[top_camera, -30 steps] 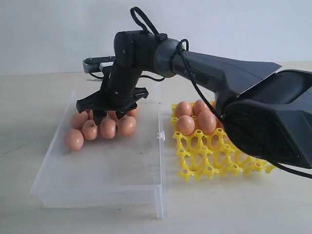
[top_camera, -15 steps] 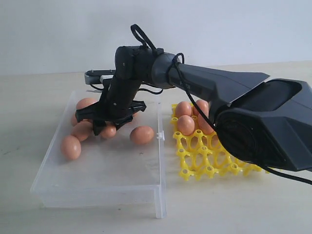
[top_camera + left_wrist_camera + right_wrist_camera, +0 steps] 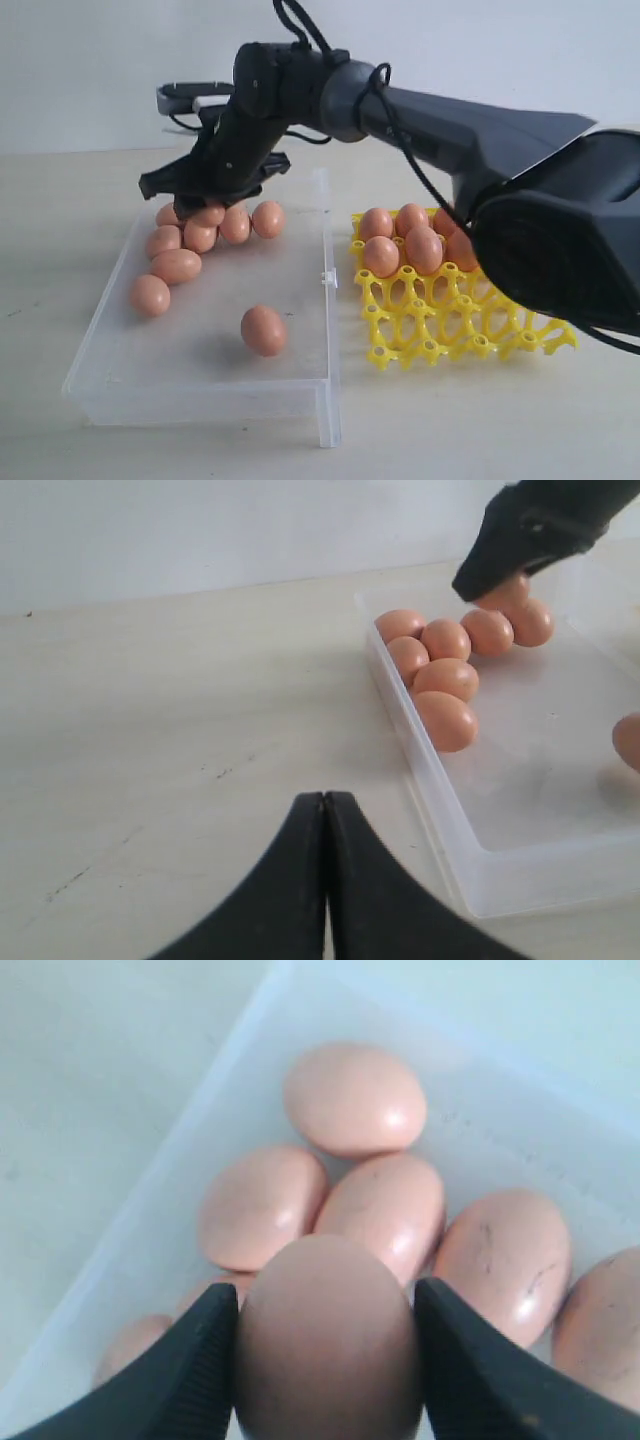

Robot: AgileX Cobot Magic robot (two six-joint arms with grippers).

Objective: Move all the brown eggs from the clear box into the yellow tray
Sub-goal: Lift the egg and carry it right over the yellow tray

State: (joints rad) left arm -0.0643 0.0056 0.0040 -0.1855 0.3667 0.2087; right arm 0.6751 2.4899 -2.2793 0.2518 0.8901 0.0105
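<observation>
Right wrist view: R claw (image 3: 325, 1385) grips brown egg (image 3: 325, 1325), L claw (image 3: 325, 802) closed.

The clear box (image 3: 200, 400), shallow and transparent with low walls, lies flat on the worktop with a small clasp on its right wall. Seven smooth orange-brown brown eggs (image 3: 235, 224) huddle against its far left corner, touching one another, some lying on their sides. One more brown egg (image 3: 325, 1300) is held just above that cluster, clamped between the fingers of the right pincer (image 3: 327, 1380). A lone egg (image 3: 264, 331) rests well apart from them near the box's front wall. Just beside the box's right wall sits the yellow tray (image 3: 440, 325), a bright lattice of cups, with at least six eggs (image 3: 381, 256) seated in its far cups.
</observation>
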